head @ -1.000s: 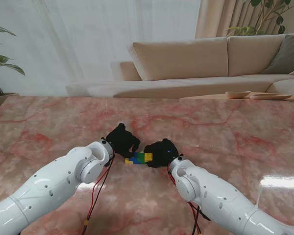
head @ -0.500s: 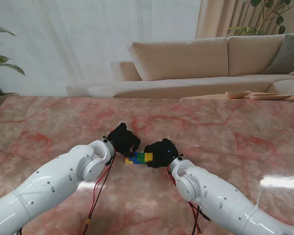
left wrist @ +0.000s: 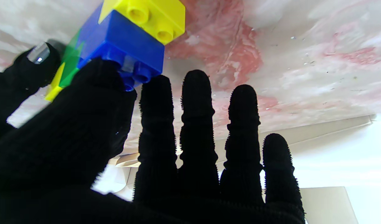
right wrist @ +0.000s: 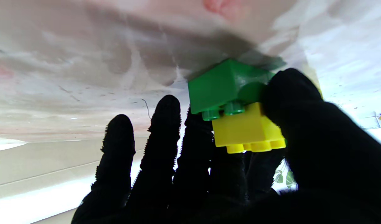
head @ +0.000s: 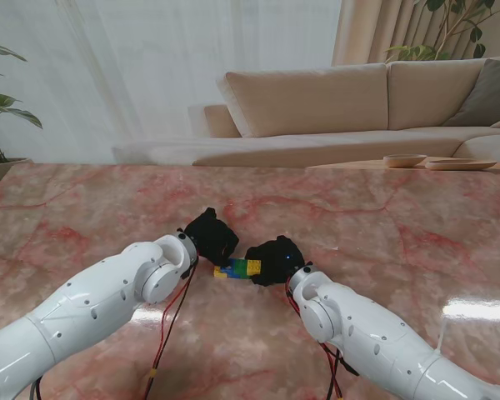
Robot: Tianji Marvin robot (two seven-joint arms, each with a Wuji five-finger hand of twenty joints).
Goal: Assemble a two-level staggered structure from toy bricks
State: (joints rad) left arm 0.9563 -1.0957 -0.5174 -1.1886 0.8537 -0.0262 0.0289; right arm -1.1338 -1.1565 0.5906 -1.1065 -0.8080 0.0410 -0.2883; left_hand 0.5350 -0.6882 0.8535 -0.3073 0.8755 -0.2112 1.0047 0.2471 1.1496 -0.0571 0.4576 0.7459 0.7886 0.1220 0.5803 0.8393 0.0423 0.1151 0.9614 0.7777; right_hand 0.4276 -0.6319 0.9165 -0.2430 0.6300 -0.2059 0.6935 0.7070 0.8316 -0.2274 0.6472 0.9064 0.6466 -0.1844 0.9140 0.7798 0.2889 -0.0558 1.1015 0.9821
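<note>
Both my hands are at the brick cluster [head: 237, 268], which sits on the pink marble table [head: 383, 225] between them.

My left hand [head: 210, 237] is at the cluster's left end. In its wrist view my thumb [left wrist: 84, 102] presses against the studded face of the blue brick [left wrist: 125, 46], while my four fingers [left wrist: 196, 102] stand straight and slightly apart, touching nothing. A yellow brick [left wrist: 153, 15] lies against the blue one on the table side, and a green brick [left wrist: 70, 59] and a further sliver of yellow show beyond my thumb. This hand is spread, not pinching; it only bears on the blue brick.

My right hand [head: 273, 260] is at the cluster's right end. Its wrist view shows my thumb [right wrist: 290, 99] laid on the green brick [right wrist: 221, 87] and the yellow brick [right wrist: 243, 129] stacked on it. My finger nearest the bricks [right wrist: 196, 130] rises just beside them. Whether it touches them I cannot tell, so I cannot confirm a pinch. The other fingers are extended and free.
</note>
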